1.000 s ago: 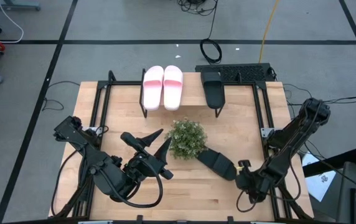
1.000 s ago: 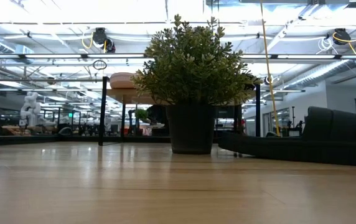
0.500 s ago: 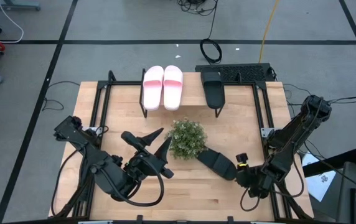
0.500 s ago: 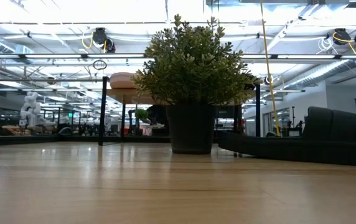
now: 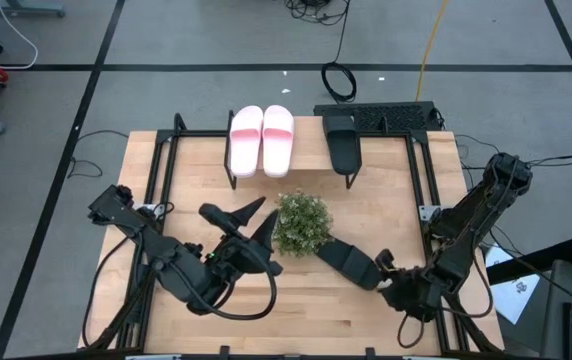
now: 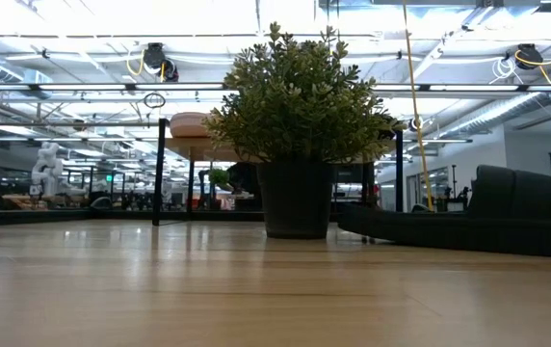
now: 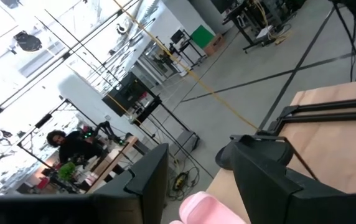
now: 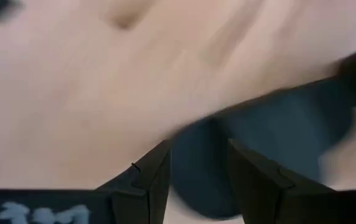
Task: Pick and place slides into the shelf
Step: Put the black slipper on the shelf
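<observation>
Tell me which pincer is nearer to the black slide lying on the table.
The right pincer is nearer: it sits at the end of the loose black slide. The left pincer is across the plant from it.

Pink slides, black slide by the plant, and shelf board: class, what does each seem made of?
Pink slides: probably moulded foam or rubber, smooth, matte, one-piece look. Black slide by the plant: likely the same, matte, no shine. Shelf board: looks like light wood with faint grain, on thin black legs, apparently metal.
</observation>
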Robot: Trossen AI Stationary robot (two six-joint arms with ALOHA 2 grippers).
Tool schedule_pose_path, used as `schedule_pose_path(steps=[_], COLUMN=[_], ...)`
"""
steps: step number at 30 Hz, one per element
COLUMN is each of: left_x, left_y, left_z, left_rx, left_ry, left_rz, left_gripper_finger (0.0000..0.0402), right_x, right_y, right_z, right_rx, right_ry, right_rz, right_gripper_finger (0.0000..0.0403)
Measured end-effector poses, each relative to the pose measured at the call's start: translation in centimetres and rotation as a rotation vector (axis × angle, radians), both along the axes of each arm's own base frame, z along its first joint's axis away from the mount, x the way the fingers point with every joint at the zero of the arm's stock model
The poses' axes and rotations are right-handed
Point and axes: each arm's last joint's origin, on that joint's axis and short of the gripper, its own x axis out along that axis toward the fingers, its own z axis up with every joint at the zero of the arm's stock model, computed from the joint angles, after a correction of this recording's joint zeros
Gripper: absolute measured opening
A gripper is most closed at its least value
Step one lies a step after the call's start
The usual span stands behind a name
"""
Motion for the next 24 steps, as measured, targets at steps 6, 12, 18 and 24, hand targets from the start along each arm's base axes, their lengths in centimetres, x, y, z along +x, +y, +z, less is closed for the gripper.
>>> schedule_pose_path(steps=[6, 12, 18, 24], left_x=[0.1, 0.2, 0.4, 0.7], left_y=[0.2, 0.3, 0.6, 1.2], left_z=[0.0, 0.0, 0.0, 0.0], left_rx=[0.006, 0.009, 0.009, 0.009], left_ry=[0.008, 0.013, 0.013, 0.013], left_rz=[0.007, 0.008, 0.019, 0.036], left_gripper_finger=[0.0182, 0.0182, 0.0182, 0.0182], right_x=[0.4, 1.0, 0.8, -0.2], right_y=[-1.0, -1.6, -1.3, -0.5], right_z=[0.3, -1.2, -1.6, -1.8], right_rx=[-0.306, -0.293, -0.310, -0.244], right_ry=[-0.218, -0.100, -0.109, -0.075], right_rz=[-0.035, -0.026, -0.035, -0.016], right_gripper_finger=[0.0146, 0.0146, 0.0146, 0.0146])
